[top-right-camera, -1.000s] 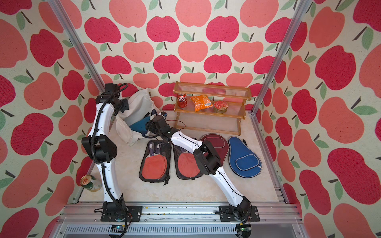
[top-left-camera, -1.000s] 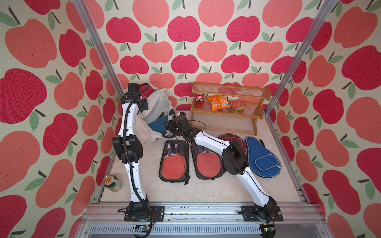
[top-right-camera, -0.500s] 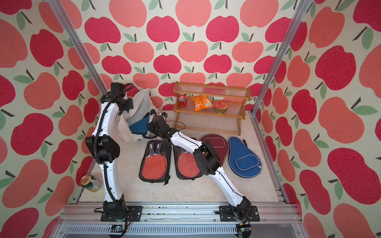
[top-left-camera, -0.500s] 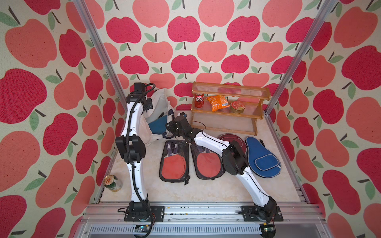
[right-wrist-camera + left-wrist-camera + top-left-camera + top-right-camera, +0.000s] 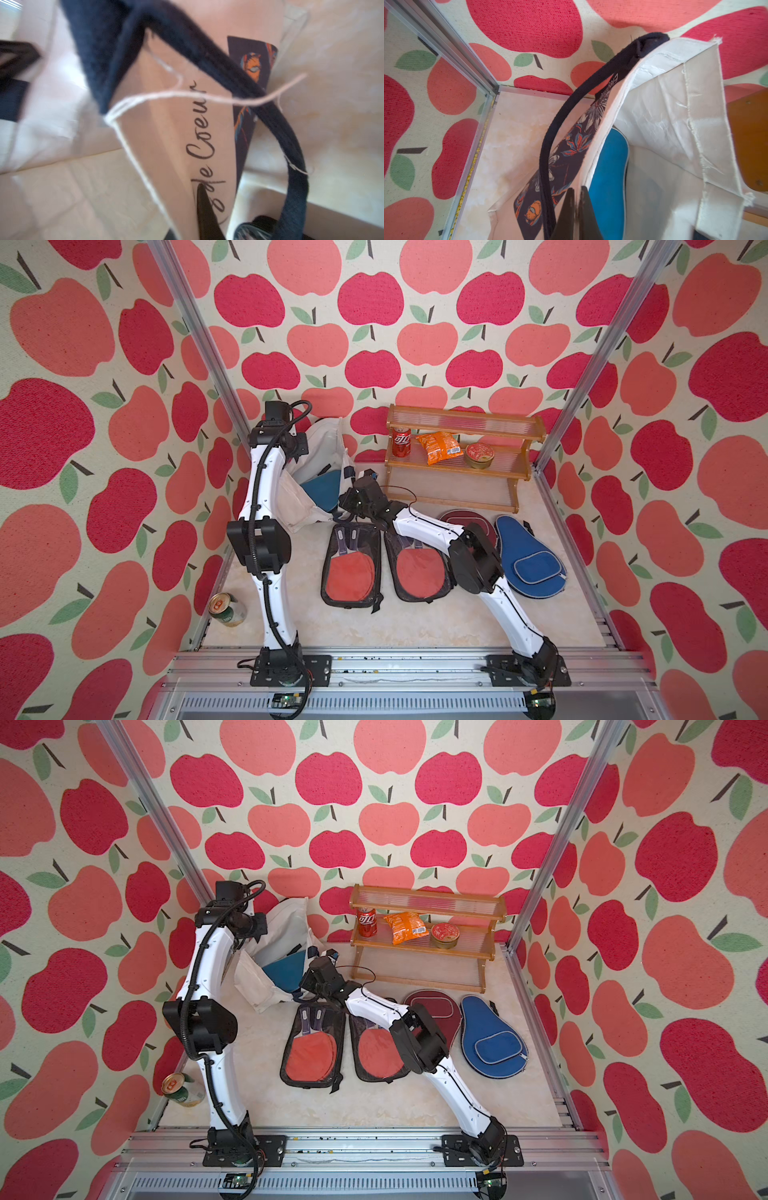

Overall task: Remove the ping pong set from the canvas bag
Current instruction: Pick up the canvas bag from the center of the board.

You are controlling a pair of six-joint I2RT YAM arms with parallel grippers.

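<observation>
Off-white canvas bag (image 5: 326,439) stands propped in the back left corner of the worktop (image 5: 415,622), with the teal-blue cover (image 5: 322,489) inside its mouth. We see the left arm raised steeply, wrist bent over the bag, left gripper (image 5: 577,207) clamped on the upper rim beside the navy strap (image 5: 550,145). The right arm reaches low over a clear case (image 5: 419,568), right gripper (image 5: 345,503) closed on the bag's printed lower panel.
</observation>
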